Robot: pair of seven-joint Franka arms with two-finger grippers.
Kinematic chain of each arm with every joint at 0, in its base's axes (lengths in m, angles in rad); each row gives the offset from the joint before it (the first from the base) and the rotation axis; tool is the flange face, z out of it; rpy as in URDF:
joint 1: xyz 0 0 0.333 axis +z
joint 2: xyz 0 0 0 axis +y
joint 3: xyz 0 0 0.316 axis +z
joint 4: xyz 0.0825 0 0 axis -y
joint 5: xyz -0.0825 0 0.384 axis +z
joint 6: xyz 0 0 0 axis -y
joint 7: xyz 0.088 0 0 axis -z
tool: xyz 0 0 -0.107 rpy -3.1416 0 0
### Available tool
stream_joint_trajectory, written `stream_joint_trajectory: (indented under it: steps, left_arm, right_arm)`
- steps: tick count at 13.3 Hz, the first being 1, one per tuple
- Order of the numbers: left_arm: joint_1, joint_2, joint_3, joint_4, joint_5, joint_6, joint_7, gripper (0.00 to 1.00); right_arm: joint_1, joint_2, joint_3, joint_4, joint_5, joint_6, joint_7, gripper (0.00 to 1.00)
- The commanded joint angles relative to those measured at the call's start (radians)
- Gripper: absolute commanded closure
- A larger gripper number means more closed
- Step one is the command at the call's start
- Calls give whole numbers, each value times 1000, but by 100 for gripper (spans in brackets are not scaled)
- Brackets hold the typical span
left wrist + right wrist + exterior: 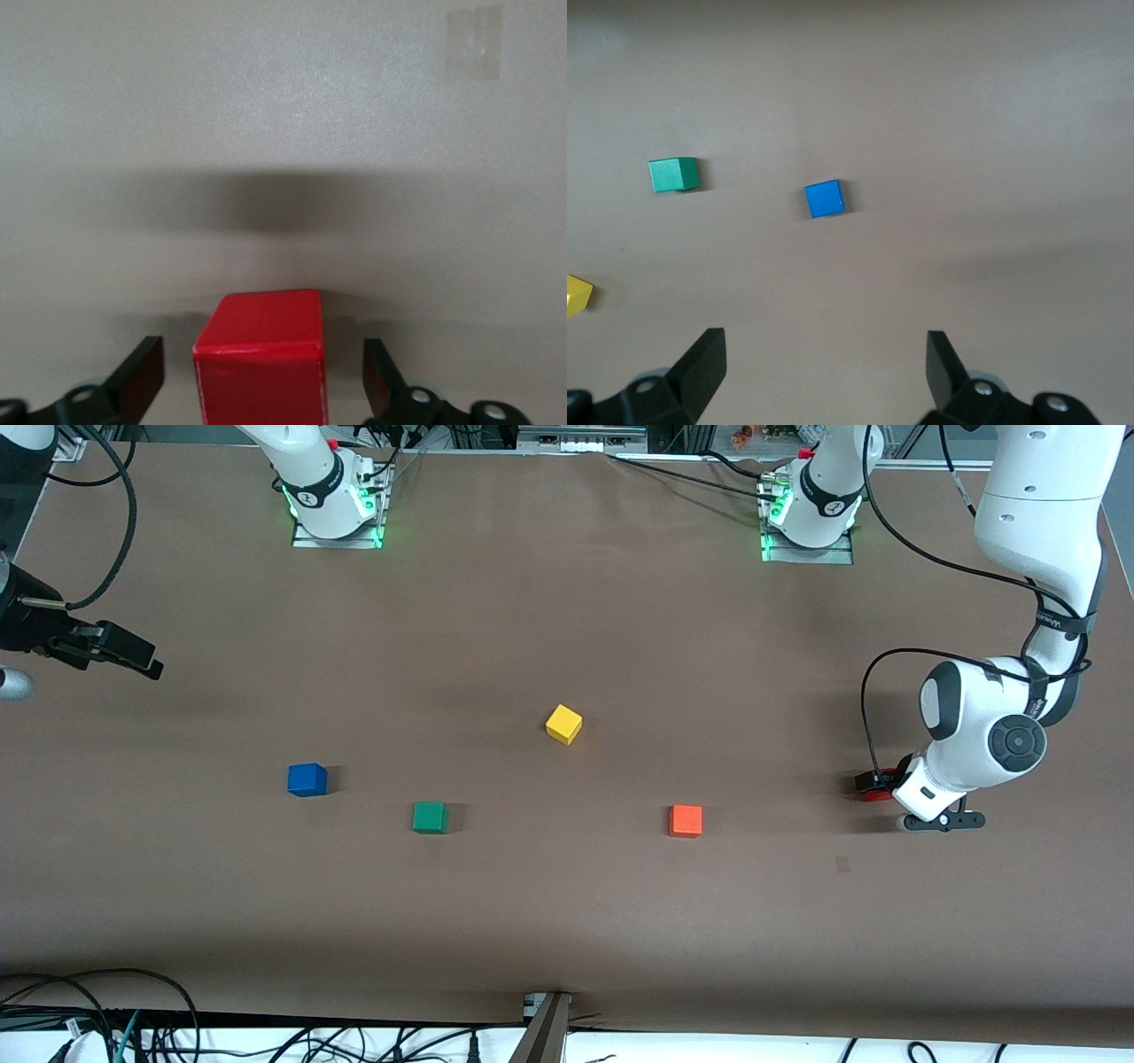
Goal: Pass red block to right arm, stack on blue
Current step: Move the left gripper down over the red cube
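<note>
Red, small rigid cube (pixel 260 359) probably light; left end effector (pixel 264 376) straddled its flat sides, ungripped; right end effector (pixel 824 372) waited open.

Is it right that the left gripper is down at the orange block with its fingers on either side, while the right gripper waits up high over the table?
Not quite. The block between the left gripper fingers is the red block, not the orange one, as the left wrist view shows. The orange block sits alone on the table. The rest holds: the right gripper waits open, up over the table.

Brown table (pixel 567 921) (cubes: red (pixel 260 359), orange (pixel 686 820), yellow (pixel 563 724), green (pixel 430 817), blue (pixel 306 779)).
</note>
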State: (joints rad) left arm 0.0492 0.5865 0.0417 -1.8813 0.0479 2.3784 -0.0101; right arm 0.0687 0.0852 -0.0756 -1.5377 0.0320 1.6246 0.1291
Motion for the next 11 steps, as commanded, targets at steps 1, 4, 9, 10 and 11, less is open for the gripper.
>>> stream_joint_trajectory:
  steps: [1, 4, 9, 10, 11]
  left_arm:
    - [0, 6, -2, -1, 12, 5, 13, 77]
    - [-9, -8, -11, 16, 6, -46, 7, 100]
    - [-5, -85, -80, 197, 3, -351, 38, 100]
    - [-2, -89, -100, 230, -8, -385, 59, 100]
    - [-2, -94, -118, 267, -26, -419, 97, 100]
  right_arm:
    - [-7, 21, 4, 19, -1, 1, -19, 0]
    - [-12, 24, 4, 17, 2, -3, -25, 0]
    - [2, 54, 8, 17, -10, -9, -26, 0]
    - [2, 54, 10, 16, -7, -20, -29, 0]
    - [0, 50, 10, 22, -1, -61, -32, 0]
